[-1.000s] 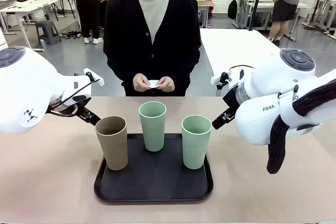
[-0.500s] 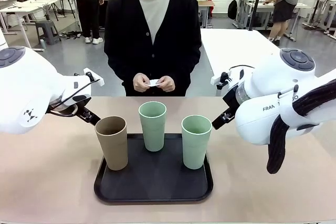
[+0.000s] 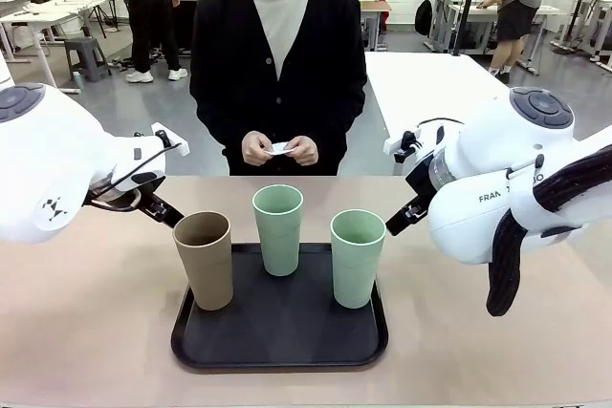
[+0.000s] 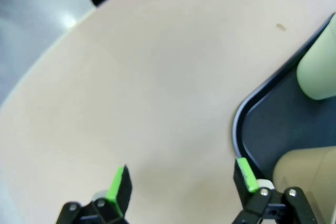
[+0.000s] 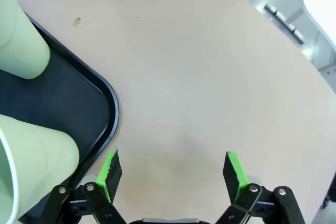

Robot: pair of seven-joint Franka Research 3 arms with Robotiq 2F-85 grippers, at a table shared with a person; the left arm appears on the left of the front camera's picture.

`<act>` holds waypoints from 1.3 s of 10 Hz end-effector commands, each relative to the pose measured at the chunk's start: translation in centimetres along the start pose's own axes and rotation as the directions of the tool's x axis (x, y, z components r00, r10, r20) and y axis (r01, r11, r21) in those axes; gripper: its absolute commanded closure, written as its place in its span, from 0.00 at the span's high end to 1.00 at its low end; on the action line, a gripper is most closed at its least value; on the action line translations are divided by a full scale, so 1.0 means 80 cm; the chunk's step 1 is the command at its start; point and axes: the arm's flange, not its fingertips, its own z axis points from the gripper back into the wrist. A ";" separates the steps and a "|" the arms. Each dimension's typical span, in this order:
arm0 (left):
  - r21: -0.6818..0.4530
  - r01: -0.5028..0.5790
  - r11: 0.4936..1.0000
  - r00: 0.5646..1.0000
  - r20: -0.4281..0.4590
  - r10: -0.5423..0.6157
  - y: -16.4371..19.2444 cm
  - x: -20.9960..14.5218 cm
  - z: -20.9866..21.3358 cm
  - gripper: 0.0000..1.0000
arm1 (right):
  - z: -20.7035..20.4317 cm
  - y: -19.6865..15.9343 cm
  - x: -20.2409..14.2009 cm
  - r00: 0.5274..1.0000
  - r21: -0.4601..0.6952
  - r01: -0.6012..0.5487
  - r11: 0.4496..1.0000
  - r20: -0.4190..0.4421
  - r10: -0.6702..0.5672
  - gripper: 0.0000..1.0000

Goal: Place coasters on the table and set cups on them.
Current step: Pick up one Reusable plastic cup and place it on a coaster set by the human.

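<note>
Both jaws, spread and empty, flank the tray [image 3: 277, 343] holding the upright cups [image 3: 278, 231] — the coasters [image 3: 280, 150] lie beyond the tray's far edge, pinched in the person's hands [image 3: 304, 153], roughly midway between them.

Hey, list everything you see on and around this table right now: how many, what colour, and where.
Tan cup: one, tan-brown, upright at the tray's front left.
Green cups: two, pale mint, upright on the tray, far middle and right.
Tray: one, black, mid-table.
Table: one, beige, bears the tray.
Coasters: count unclear, white, between the person's hands.
White table: one, behind, right.
Person's hands: two, at the far edge.
Left gripper: black, green fingers, open by the tray's edge.
Right gripper: black, green fingers, open over table beside the tray.
</note>
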 end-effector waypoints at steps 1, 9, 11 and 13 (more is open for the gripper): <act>0.039 0.004 0.999 1.000 0.030 -0.005 -0.002 0.002 0.071 1.00 | 0.049 0.015 0.015 1.000 -0.039 0.012 0.999 -0.022 -0.012 1.00; -0.085 0.009 0.996 0.982 -0.189 -0.025 0.013 -0.032 0.205 1.00 | 0.205 0.046 -0.015 0.979 -0.067 0.039 0.997 -0.196 -0.051 1.00; -0.102 0.023 0.995 0.979 -0.201 -0.043 0.011 -0.042 0.226 1.00 | 0.227 0.056 -0.025 0.975 -0.077 0.025 0.997 -0.218 -0.041 1.00; -0.586 -0.169 0.792 0.984 -0.062 0.165 0.079 -0.056 0.199 1.00 | 0.209 -0.040 -0.060 0.926 0.421 0.368 0.829 -0.086 -0.368 1.00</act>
